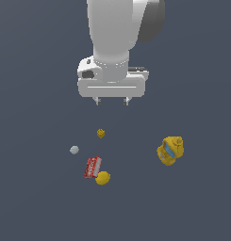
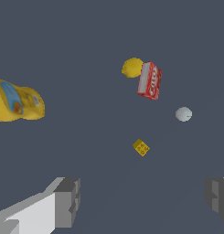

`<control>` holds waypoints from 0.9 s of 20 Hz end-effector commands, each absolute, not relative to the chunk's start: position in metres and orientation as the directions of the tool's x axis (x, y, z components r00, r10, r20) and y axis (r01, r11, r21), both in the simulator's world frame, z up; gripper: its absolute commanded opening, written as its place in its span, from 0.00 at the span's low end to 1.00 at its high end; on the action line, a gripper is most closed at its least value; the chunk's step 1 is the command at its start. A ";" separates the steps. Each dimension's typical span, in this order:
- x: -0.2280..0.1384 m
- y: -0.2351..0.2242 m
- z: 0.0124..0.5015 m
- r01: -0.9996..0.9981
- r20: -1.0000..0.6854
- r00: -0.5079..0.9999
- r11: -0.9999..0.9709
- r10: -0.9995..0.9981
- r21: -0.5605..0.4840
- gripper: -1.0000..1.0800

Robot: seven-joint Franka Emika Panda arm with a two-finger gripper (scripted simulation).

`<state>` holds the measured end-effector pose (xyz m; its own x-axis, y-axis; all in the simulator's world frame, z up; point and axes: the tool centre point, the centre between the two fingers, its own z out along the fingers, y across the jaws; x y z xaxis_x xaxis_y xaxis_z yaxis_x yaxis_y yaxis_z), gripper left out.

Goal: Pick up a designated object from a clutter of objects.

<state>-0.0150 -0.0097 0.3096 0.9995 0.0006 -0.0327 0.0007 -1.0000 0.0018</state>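
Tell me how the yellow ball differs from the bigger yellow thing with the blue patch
The yellow ball is small, smooth and plain; the yellow-and-blue object is clearly larger, lumpy, and carries a blue patch. The ball lies right beside the red packet; the bigger object sits alone toward the exterior view's right. Both are mostly yellow and lie apart from the open gripper.

Arm vertical, gripper [image 1: 112,101] pointing straight down.
Jaws spread wide, nothing between fingers [image 2: 67,201], hanging clear above the floor.

Red packet [image 1: 93,167] touching yellow ball [image 1: 103,178]
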 end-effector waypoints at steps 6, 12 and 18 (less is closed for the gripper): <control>-0.015 -0.022 0.313 0.004 -0.029 1.000 -1.000 0.004 0.015 0.96; -0.015 -0.034 0.317 0.008 -0.027 1.000 -1.000 0.008 0.028 0.96; -0.008 -0.033 0.312 -0.008 -0.025 1.000 -1.000 -0.009 0.026 0.96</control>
<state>-0.0102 -0.0332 0.3136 0.9997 -0.0035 -0.0253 -0.0028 -0.9997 0.0262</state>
